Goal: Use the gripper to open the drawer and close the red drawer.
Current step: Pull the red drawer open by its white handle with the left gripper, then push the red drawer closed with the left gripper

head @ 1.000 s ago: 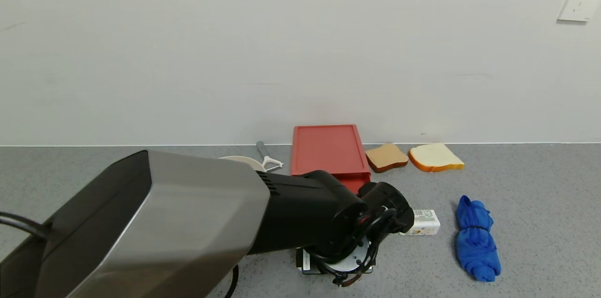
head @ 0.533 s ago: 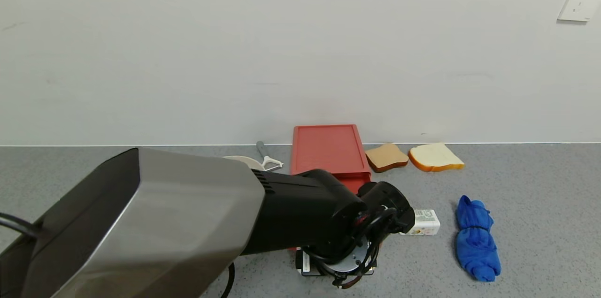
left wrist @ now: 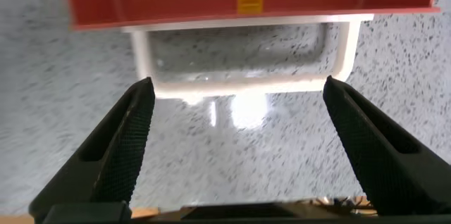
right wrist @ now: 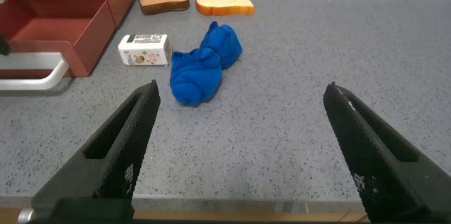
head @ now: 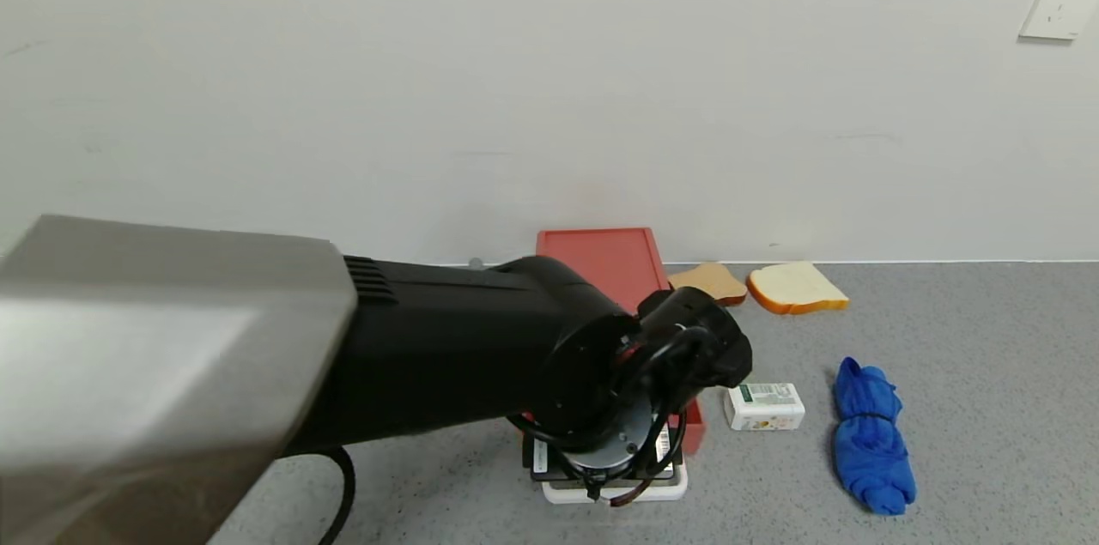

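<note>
Since 1.0 s ago my left gripper [left wrist: 236, 146] has risen near the lower centre of the head view. The drawer [head: 694, 429] sticks out from its case [head: 601, 266], its white handle [head: 614, 493] now more visible. Fingers now spread, clear of the handle.

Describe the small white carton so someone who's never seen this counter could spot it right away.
Start at the salmon-red plastic drawer unit against the white wall, its tray pulled out toward the robot. The small white rectangular carton lies on the grey speckled counter between that tray and the bunched blue cloth. Its green-and-white printed label sets it apart.
</note>
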You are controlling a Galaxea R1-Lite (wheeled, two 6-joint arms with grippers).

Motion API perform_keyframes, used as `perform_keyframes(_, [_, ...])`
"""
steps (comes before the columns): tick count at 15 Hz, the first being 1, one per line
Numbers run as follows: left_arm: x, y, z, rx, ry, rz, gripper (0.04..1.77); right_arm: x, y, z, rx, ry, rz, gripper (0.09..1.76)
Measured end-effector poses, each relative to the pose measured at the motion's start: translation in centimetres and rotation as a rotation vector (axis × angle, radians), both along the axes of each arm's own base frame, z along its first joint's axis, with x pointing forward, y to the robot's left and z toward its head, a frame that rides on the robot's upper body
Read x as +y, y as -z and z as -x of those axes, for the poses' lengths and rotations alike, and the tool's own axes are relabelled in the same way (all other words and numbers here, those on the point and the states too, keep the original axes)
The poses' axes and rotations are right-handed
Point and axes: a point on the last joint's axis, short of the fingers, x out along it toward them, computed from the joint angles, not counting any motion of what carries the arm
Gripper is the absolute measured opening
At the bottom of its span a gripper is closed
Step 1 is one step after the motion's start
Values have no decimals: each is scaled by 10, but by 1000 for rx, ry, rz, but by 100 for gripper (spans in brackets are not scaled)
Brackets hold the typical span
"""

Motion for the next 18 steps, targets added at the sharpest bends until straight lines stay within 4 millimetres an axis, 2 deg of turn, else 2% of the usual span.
perform_keyframes(4, [20,-39,14,-27,100,-3,172,0,0,0,0,0,0,171])
perform_keyframes(7, [39,-70,24,-27,216,66,172,0,0,0,0,0,0,171])
perform_keyframes(11, [69,-105,24,-135,290,189,172,0,0,0,0,0,0,171])
perform_keyframes(14, [94,-118,22,-212,306,288,172,0,0,0,0,0,0,171])
perform_keyframes(18, [130,-117,24,-271,326,271,172,0,0,0,0,0,0,171])
